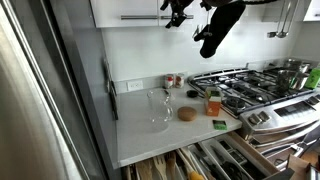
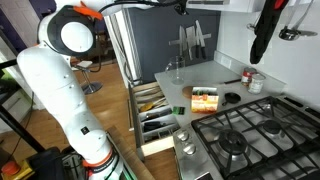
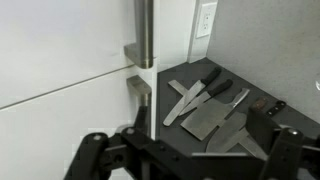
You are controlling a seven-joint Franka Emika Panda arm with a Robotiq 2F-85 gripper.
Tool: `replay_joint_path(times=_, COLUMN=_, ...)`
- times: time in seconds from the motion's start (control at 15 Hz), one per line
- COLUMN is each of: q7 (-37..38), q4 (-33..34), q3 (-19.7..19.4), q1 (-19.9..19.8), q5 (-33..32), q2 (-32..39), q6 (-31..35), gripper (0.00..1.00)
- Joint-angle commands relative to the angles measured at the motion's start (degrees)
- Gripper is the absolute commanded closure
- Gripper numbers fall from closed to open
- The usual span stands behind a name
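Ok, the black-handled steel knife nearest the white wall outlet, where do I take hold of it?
Probably the black handle of the steel knife, the end toward the white outlet; its thin blade lies flat on the dark grey surface, leaving nothing to pinch. Bring the tool in square to that surface, jaws across the handle, minding the neighbouring knife's handle close beside.

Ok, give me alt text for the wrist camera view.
Several black-handled knives and a cleaver fan across a dark grey surface, beside a vertical metal handle. The open gripper frames the bottom edge.
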Motion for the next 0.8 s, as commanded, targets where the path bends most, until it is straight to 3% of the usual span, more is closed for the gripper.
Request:
replay_joint_path(times=0.0, q7=-1.91, q4=4.24, q3=-0.42, q1=-2.08, q5=-0.24, q2=2.34, q6=1.21, gripper=0.0)
replay_joint_path(times=0.73, q7=-1.16, q4=3.02, q3=-1.8, q1=-3.29, q5=-1.62, q2=3.7, q6=1.7, gripper=0.0)
